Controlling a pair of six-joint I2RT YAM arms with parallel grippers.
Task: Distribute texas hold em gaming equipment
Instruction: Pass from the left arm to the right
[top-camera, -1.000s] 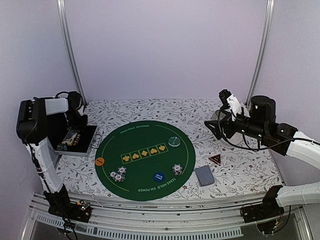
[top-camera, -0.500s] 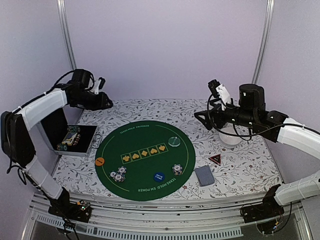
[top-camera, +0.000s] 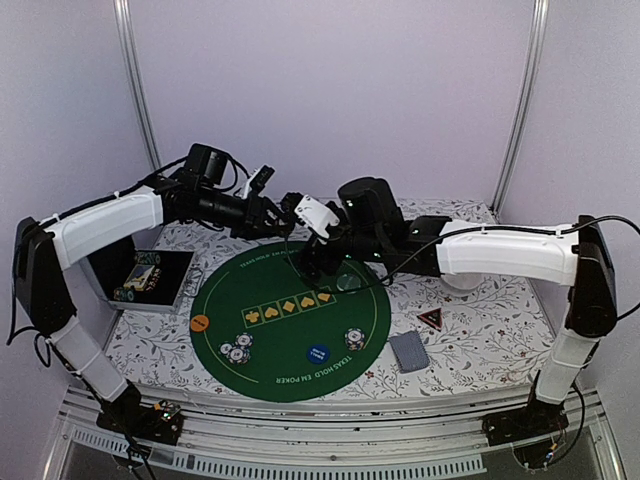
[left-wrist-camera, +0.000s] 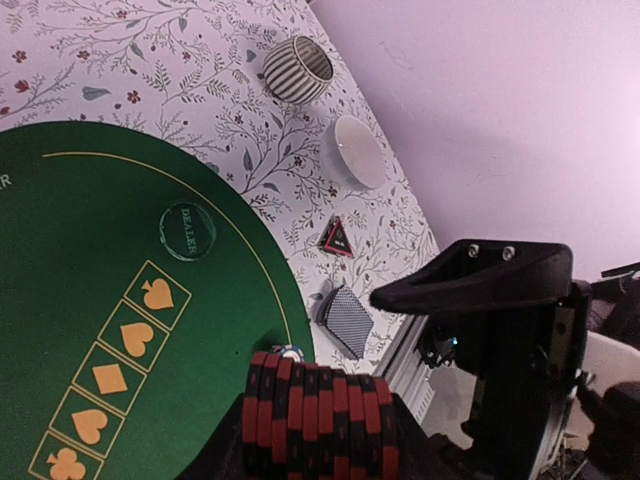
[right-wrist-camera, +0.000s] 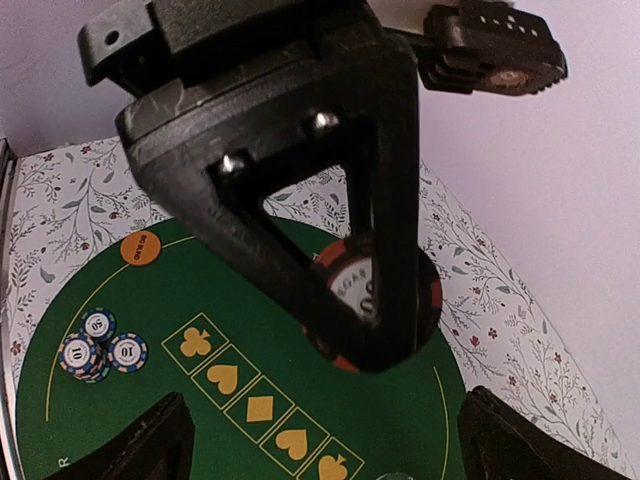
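Nearest the front of the table (top-camera: 480, 350), on the flowered cloth just off the round green mat (top-camera: 285, 335), lies the deck of grey-blue-backed cards (top-camera: 408, 351). The red-black triangle marker (top-camera: 430, 319) is a little behind it. On the near part of the mat sits the blue button (top-camera: 318, 353), with a small pile of striped chips (top-camera: 354, 339) to its right and a cluster of striped chips (top-camera: 238, 348) to its left. The orange button (top-camera: 199, 323) rests at the mat's left rim, and an open case (top-camera: 150, 275) sits on the cloth beyond that. Further in runs a row of yellow suit symbols (top-camera: 288, 305), then the clear disc (left-wrist-camera: 187, 230) marked DEALER, flat on the felt. Above the far half of the mat the two arms are close together. The left gripper (top-camera: 285, 213) is clamped on a stack of red-and-black chips (left-wrist-camera: 315, 410), held in the air clear of the felt. The right gripper (top-camera: 312, 258) faces it with its fingers spread wide and nothing between them. Off to the far right stand a white bowl (left-wrist-camera: 357, 150) and a ribbed grey cup (left-wrist-camera: 298, 70)
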